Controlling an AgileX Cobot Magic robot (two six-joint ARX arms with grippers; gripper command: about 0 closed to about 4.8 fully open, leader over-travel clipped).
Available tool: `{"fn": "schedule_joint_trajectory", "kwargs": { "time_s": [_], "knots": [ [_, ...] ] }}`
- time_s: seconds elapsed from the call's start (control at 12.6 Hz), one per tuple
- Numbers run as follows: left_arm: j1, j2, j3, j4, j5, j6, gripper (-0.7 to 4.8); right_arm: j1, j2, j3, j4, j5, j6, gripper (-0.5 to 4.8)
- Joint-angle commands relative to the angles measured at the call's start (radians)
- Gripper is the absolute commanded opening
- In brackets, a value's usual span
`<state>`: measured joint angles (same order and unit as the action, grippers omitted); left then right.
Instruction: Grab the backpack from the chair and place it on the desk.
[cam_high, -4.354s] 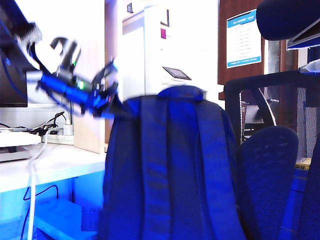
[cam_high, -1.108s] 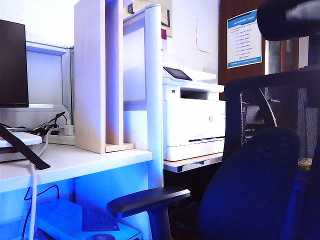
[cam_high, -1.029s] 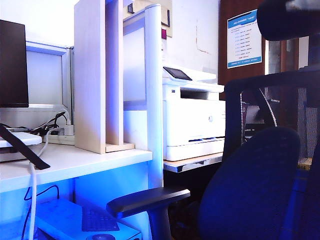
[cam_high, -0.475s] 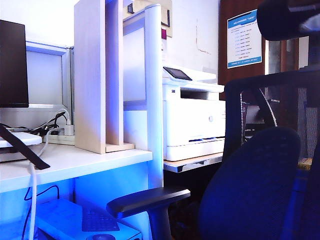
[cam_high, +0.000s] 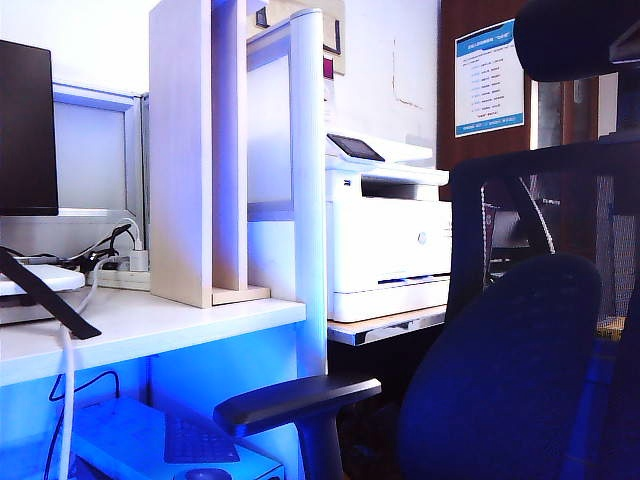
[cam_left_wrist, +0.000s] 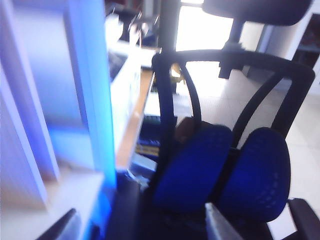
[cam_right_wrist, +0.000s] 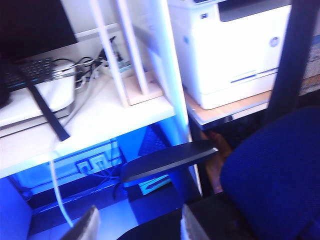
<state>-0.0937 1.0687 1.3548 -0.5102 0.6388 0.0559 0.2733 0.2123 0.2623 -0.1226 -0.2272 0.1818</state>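
The backpack's body is out of view. Only a dark strap (cam_high: 48, 297) (cam_right_wrist: 44, 106) lies over the white desk (cam_high: 170, 322) (cam_right_wrist: 105, 117) at its left end, probably the backpack's. The dark chair (cam_high: 505, 370) (cam_left_wrist: 192, 167) stands at the right with nothing on its mesh back or its armrest (cam_high: 298, 398) (cam_right_wrist: 170, 159). My left gripper (cam_left_wrist: 142, 227) is open and faces the chair's back cushions with nothing between its fingers. My right gripper (cam_right_wrist: 137, 227) is open above the armrest, also with nothing in it. Neither gripper shows in the exterior view.
A pale wood divider (cam_high: 195, 150) and a white end post (cam_high: 308, 180) stand on the desk. A white printer (cam_high: 390, 240) (cam_right_wrist: 235, 50) sits beyond it. A dark monitor (cam_high: 25, 125), cables and a power strip (cam_high: 120, 265) crowd the desk's left.
Several seconds ago the backpack hung in front of the chair with my left gripper at it; now only a strap on the desk shows. Over the last second the exterior view is unchanged.
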Motion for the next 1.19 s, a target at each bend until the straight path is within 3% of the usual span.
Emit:
{"fn": "schedule_joint_trajectory", "kwargs": {
  "time_s": [0.08,0.32,0.63,0.71,0.79,0.95,1.19],
  "knots": [
    [-0.009,-0.169,-0.245,0.196,-0.132,-0.071,3.29,0.000,-0.001,0.005,-0.011,0.059,-0.025,2.12],
    [-0.009,-0.278,-0.407,0.227,-0.184,-0.072,2.75,0.001,-0.001,0.005,-0.050,0.083,-0.037,2.11],
    [-0.009,-0.470,-0.684,0.345,-0.223,-0.145,2.72,0.001,-0.001,0.005,-0.083,0.107,-0.041,2.11],
    [-0.009,-0.531,-0.760,0.375,-0.254,-0.157,2.71,0.001,-0.001,0.003,-0.085,0.151,-0.061,2.11],
    [-0.009,-0.702,-0.929,0.393,-0.328,-0.173,2.51,0.001,-0.001,-0.026,-0.084,0.307,-0.085,2.11],
    [-0.009,-0.808,-1.017,0.396,-0.332,-0.177,2.00,0.002,-0.001,-0.071,-0.079,0.315,-0.077,2.05],
    [-0.009,-0.921,-1.115,0.394,-0.332,-0.203,1.71,0.003,-0.002,-0.150,-0.030,0.315,-0.077,1.97]
  ]
}}
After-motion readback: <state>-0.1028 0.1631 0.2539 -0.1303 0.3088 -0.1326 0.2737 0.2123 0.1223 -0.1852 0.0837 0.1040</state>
